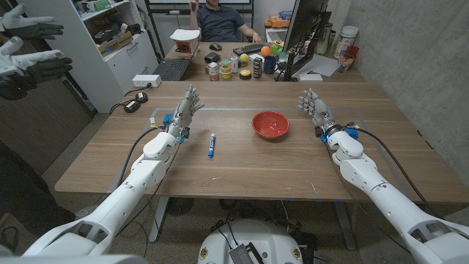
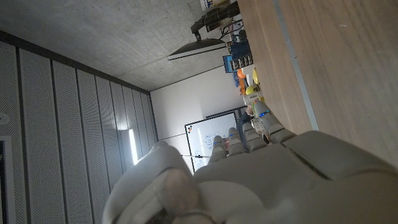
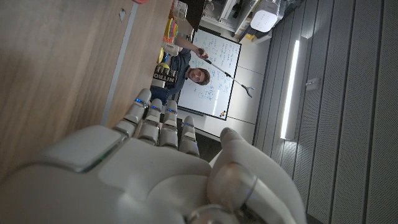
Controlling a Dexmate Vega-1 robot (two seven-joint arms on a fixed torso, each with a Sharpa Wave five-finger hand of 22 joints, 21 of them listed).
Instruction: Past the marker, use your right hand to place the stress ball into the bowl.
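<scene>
A red bowl (image 1: 270, 125) stands empty near the middle of the wooden table (image 1: 242, 172). A blue marker (image 1: 211, 144) lies to its left, closer to me. My right hand (image 1: 315, 107) is held above the table to the right of the bowl, fingers straight and apart, holding nothing. My left hand (image 1: 187, 107) stands to the left of the marker, fingers also spread and empty. The right wrist view shows the palm of my right hand (image 3: 155, 177) beside bare tabletop (image 3: 56, 62). In the left wrist view the left hand (image 2: 249, 180) looks the same.
A second desk behind the table holds a keyboard (image 1: 171, 69), a monitor (image 1: 304, 29), tins, and small orange (image 1: 265, 50) and yellow (image 1: 244, 58) balls. A person (image 1: 220, 18) sits there. Another person's gloved hands (image 1: 29, 48) reach in at far left.
</scene>
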